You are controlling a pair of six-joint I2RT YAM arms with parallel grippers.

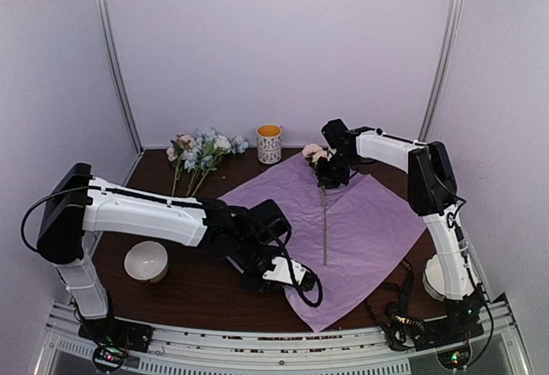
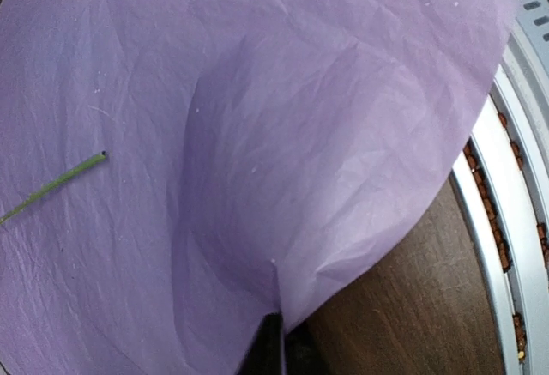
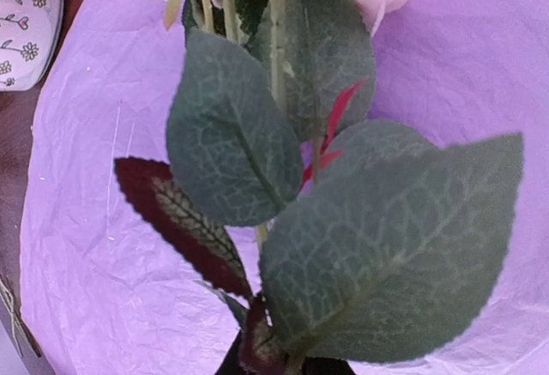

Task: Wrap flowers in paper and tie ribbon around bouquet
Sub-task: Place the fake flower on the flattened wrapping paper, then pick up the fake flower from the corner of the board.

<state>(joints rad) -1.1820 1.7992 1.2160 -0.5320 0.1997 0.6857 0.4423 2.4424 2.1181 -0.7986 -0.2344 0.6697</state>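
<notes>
The paper (image 1: 369, 212) lies spread lilac face up on the dark table. My left gripper (image 1: 307, 289) is opening at the sheet's near corner, and the paper (image 2: 300, 92) rises in a fold from its fingertips (image 2: 276, 328). One pink rose with a long green stem (image 1: 324, 229) lies on the sheet; the stem's cut end (image 2: 60, 182) shows in the left wrist view. My right gripper (image 1: 330, 176) sits at the rose's head, its jaws hidden behind large green leaves (image 3: 377, 246). The flowers (image 1: 203, 150) lie in a bunch at the back left, off the paper. A dark ribbon lies at the front right.
A patterned cup (image 1: 269, 143) with an orange inside stands at the back, just beyond the paper's far corner. A white bowl (image 1: 146, 262) sits at the front left under the left arm. Another white object (image 1: 433, 276) sits by the right arm's base. Metal rails (image 2: 506, 178) edge the table's near side.
</notes>
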